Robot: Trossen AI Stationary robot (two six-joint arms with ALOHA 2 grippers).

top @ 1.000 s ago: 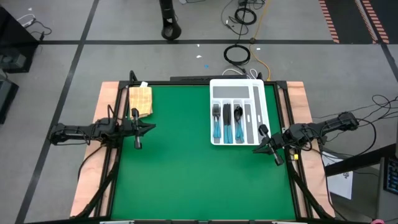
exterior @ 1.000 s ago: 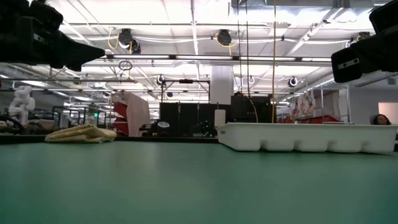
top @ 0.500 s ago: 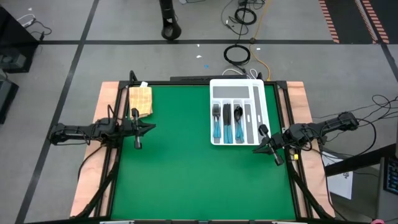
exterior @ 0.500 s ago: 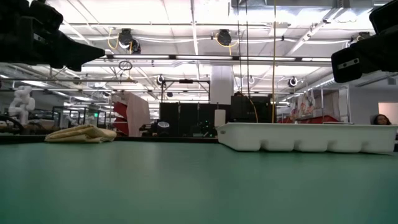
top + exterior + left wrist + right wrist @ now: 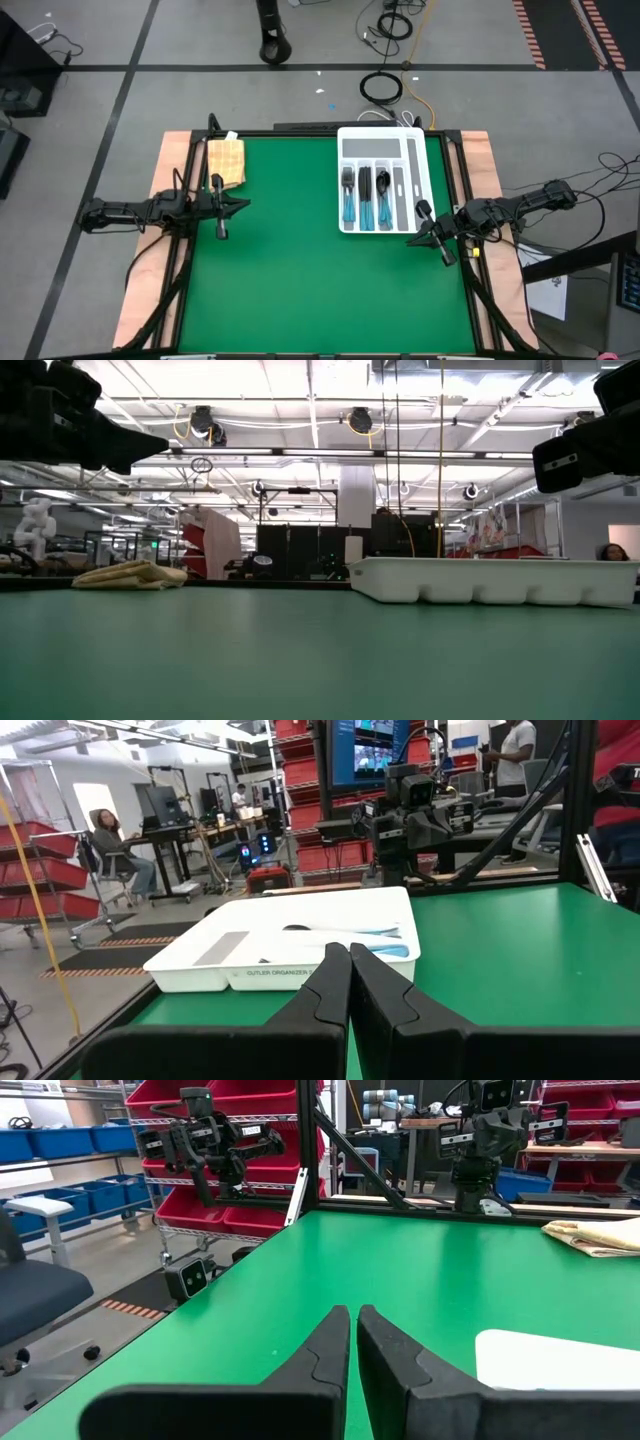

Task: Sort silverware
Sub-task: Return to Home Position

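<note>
High view: the silverware [image 5: 365, 203] lies sorted in the white tray's [image 5: 386, 133] lengthwise compartments, far right on the green surface [image 5: 300, 280]. At the left edge the left jaws are pressed together; the right jaws, likewise together, hang just beside the tray's corner.

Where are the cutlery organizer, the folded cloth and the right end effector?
Cutlery organizer [image 5: 490, 582]: low view, near side wall.
Folded cloth [image 5: 226, 160]: high view, its middle.
Right end effector [image 5: 352, 1312]: right wrist view, between shut fingertips.
</note>
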